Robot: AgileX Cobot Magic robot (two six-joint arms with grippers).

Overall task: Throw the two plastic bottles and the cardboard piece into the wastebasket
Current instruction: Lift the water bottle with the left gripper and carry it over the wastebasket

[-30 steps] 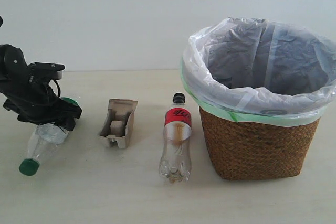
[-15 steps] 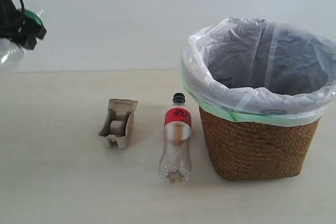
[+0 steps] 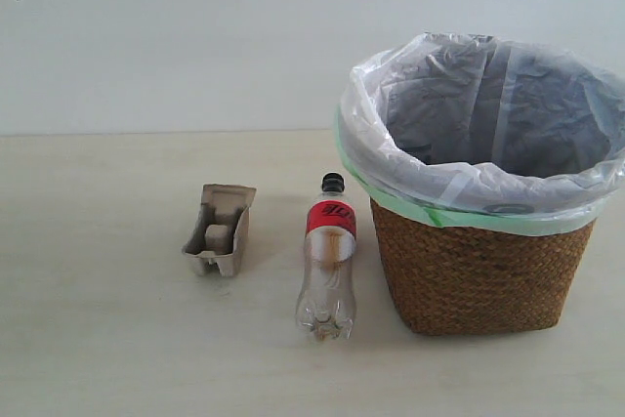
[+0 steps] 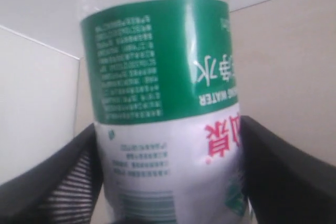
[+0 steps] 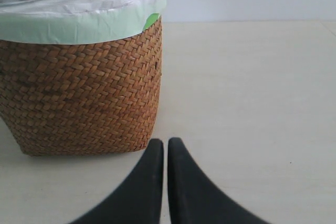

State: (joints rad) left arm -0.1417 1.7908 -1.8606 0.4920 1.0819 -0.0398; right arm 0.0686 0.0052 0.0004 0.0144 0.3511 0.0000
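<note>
Left pincer (image 4: 168, 182) gripped green-label bottle (image 4: 157, 61), up above the counter (image 3: 117, 339). Right pincer (image 5: 165, 150) was pressed together, empty, near the wastebasket (image 3: 479, 271). Red-label bottle (image 3: 327, 256) lay just beside the wastebasket, with the cardboard piece (image 3: 220, 229) near it.

desk (image 3: 117, 358): pale beige, smooth matte top, running back to a straight far edge | wall (image 3: 195, 36): plain white, rising directly behind the desk's far edge | light: soft, even, only faint shadows on the desktop
</note>
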